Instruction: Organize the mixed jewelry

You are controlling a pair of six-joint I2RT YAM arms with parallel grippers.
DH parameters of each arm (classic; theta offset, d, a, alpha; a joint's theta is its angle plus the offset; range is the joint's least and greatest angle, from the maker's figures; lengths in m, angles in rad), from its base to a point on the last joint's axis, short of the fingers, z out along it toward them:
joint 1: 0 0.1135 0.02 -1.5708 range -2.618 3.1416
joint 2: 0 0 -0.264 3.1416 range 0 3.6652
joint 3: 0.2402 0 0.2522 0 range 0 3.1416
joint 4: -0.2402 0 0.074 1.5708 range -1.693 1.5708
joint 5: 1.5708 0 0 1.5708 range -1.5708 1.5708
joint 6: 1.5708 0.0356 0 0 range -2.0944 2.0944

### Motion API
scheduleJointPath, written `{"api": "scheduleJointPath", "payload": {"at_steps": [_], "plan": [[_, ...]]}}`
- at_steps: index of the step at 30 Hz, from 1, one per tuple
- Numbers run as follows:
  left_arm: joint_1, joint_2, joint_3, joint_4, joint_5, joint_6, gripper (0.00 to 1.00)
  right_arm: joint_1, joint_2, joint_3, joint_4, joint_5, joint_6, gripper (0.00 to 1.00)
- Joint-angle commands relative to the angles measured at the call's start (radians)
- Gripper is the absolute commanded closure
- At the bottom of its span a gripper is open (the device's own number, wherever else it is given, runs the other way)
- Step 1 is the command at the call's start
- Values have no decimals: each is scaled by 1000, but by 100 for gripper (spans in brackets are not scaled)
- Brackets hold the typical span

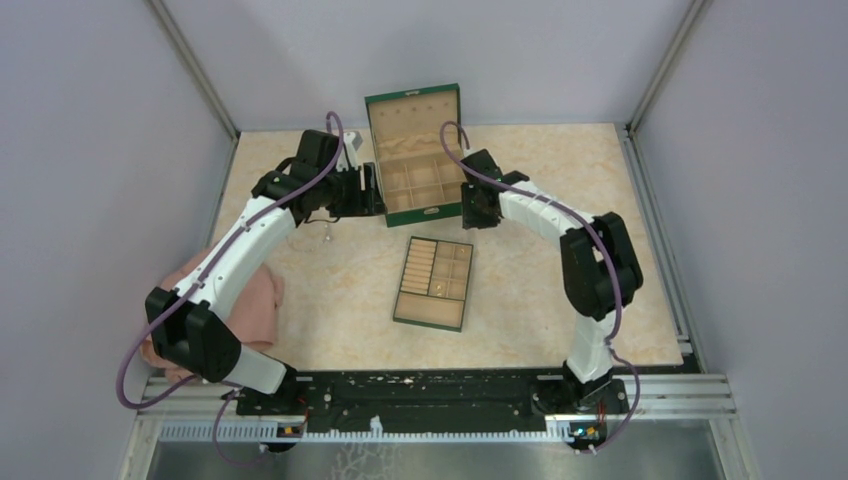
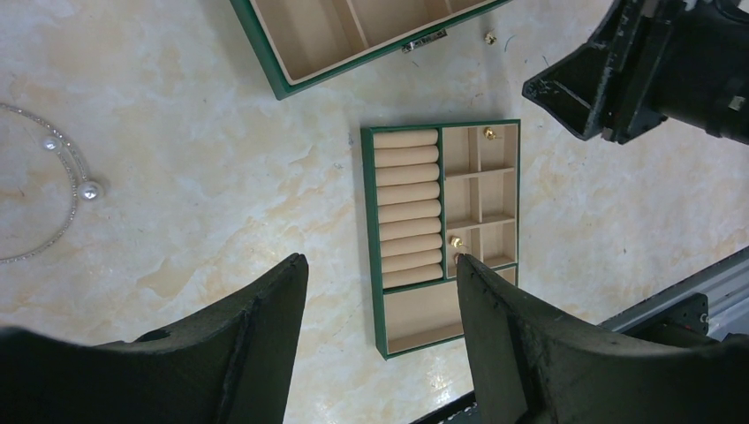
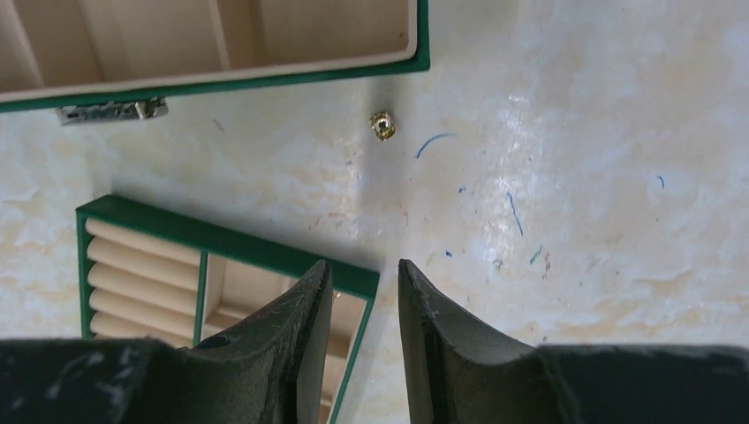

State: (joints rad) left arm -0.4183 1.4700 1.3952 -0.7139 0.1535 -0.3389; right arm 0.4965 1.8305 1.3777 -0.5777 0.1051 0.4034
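Right wrist view: I see the small gold stud (image 3: 382,125) at upper middle, straight ahead of my right gripper (image 3: 362,265), its jaws slightly apart and empty.

No lettering can be read anywhere; the small metal clasp (image 3: 110,110) seems unmarked, though blurred.

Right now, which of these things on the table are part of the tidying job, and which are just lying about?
Part of the job: loose gold stud; pearl-strung wire loop; gold studs already in the divided tray; green box.

Just lying about: pink cloth; blue thread scraps.
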Motion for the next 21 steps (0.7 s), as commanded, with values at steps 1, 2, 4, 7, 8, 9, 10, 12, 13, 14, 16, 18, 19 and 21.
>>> {"api": "scheduleJointPath", "payload": {"at_steps": [1, 2, 4, 7, 8, 9, 10, 12, 13, 14, 16, 18, 19, 21], "plan": [[5, -14, 8, 16, -5, 2, 31, 4, 73, 103, 1, 52, -62, 66], [4, -15, 10, 15, -7, 1, 31, 4, 93, 118, 1, 57, -67, 66], [4, -21, 9, 13, -12, 0, 31, 4, 115, 129, 21, 68, -80, 66], [4, -20, 9, 11, -17, -1, 31, 4, 124, 108, 86, 73, -100, 66], [4, -19, 10, 11, -19, -2, 31, 4, 126, 99, 107, 70, -111, 66], [4, -18, 12, 8, -20, -2, 31, 4, 127, 88, 130, 74, -118, 66], [5, -19, 14, 7, -20, -4, 31, 2, 129, 77, 151, 77, -125, 66], [5, -16, 17, 6, -20, -6, 31, 2, 138, 59, 189, 75, -140, 66], [4, -14, 17, 6, -21, -7, 31, 2, 143, 57, 201, 71, -149, 66], [4, -13, 18, 6, -21, -8, 31, 2, 151, 53, 210, 68, -155, 66], [4, -10, 24, 2, -25, -9, 31, 2, 164, 47, 232, 65, -164, 66], [5, -7, 26, 1, -28, -11, 31, 2, 174, 46, 246, 67, -174, 66], [4, -6, 28, -1, -30, -12, 31, 2, 182, 47, 250, 69, -178, 66], [4, -6, 29, -2, -32, -16, 31, 1, 190, 43, 264, 69, -183, 66]]}}
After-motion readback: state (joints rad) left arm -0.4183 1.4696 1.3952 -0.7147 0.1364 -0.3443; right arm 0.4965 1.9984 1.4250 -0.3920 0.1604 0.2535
